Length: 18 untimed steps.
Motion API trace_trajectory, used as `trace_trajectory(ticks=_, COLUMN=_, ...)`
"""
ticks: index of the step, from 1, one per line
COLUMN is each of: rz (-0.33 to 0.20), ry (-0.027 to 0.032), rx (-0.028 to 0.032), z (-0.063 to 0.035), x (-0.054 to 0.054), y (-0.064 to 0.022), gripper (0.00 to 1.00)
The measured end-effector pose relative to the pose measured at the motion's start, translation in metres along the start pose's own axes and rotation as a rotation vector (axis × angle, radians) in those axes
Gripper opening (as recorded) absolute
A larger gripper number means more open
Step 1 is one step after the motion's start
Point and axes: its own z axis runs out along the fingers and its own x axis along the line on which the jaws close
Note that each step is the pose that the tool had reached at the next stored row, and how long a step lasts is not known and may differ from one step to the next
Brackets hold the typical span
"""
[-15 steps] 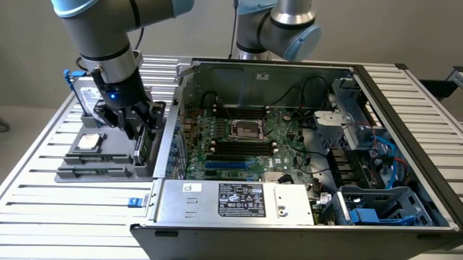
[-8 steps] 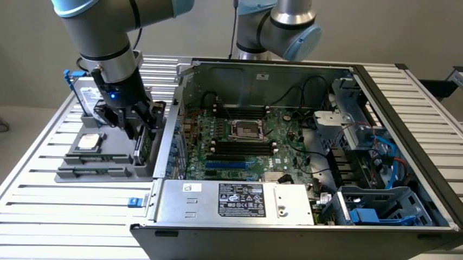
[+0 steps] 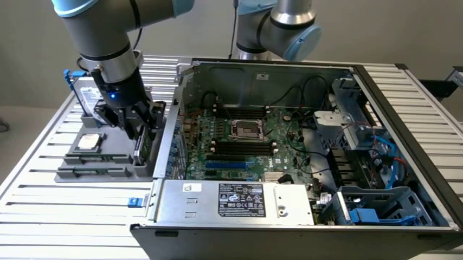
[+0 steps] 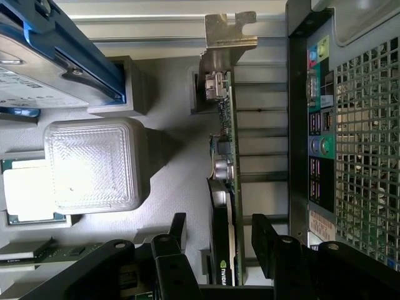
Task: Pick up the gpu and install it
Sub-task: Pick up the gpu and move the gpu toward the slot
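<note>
The gpu [image 3: 142, 147] stands on edge in a slot of the grey holder [image 3: 94, 165], just outside the open computer case [image 3: 253, 73]. In the wrist view the gpu [image 4: 224, 156] shows its green board edge, black shroud and silver end bracket [image 4: 228, 37]. My gripper [image 3: 140, 129] has come down over the card. In the wrist view my gripper [image 4: 219, 228] is open, one black finger [image 4: 177, 240] on each side of the card, with a gap on both sides.
A hard drive with a blue frame [image 4: 37, 69] and a processor chip [image 3: 88, 142] also sit in the holder, beside a white block [image 4: 94, 165]. The case's rear panel [image 4: 350, 125] is close beside the card. A second arm [image 3: 282, 27] stands behind the case.
</note>
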Motion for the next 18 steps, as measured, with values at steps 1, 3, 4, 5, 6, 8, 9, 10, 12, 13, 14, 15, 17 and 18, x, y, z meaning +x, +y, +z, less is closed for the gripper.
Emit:
trace_trajectory(ticks=1, rz=0.0, ry=0.0, rx=0.0001, z=0.0, x=0.0, y=0.0, gripper=0.55)
trace_trajectory(ticks=3, rz=0.0, ry=0.0, rx=0.0, z=0.0, x=-0.0003, y=0.0, gripper=0.53)
trace_trajectory(ticks=4, rz=0.0, ry=0.0, rx=0.0001, z=0.0, x=-0.0004, y=0.0, gripper=0.46)
trace_trajectory(ticks=5, rz=0.0, ry=0.0, rx=0.0001, z=0.0, x=-0.0005, y=0.0, gripper=0.4)
trace_trajectory(ticks=6, rz=0.0, ry=0.0, rx=0.0002, z=0.0, x=-0.0006, y=0.0, gripper=0.4)
trace_trajectory(ticks=8, rz=0.0, ry=0.0001, rx=0.0003, z=0.0, x=-0.0007, y=0.0, gripper=0.34)
trace_trajectory(ticks=9, rz=0.0, ry=0.0001, rx=0.0003, z=0.0, x=-0.0009, y=0.0, gripper=0.27)
trace_trajectory(ticks=10, rz=0.0, ry=0.0001, rx=0.0003, z=0.0, x=-0.0009, y=0.0, gripper=0.27)
trace_trajectory(ticks=12, rz=0.0, ry=0.0, rx=0.0004, z=0.0, x=-0.0013, y=0.0, gripper=0.27)
trace_trajectory(ticks=13, rz=0.0, ry=0.0, rx=0.0004, z=0.0, x=-0.0015, y=0.0001, gripper=0.27)
trace_trajectory(ticks=14, rz=0.0, ry=0.0, rx=0.0004, z=0.0001, x=-0.0018, y=0.0001, gripper=0.27)
trace_trajectory(ticks=15, rz=0.0, ry=0.0, rx=0.0005, z=0.0001, x=-0.0022, y=0.0001, gripper=0.27)
trace_trajectory(ticks=17, rz=0.0, ry=0.0001, rx=0.0006, z=0.0001, x=-0.0027, y=0.0001, gripper=0.27)
trace_trajectory(ticks=18, rz=0.0, ry=0.0, rx=0.0007, z=0.0001, x=-0.0029, y=0.0001, gripper=0.27)
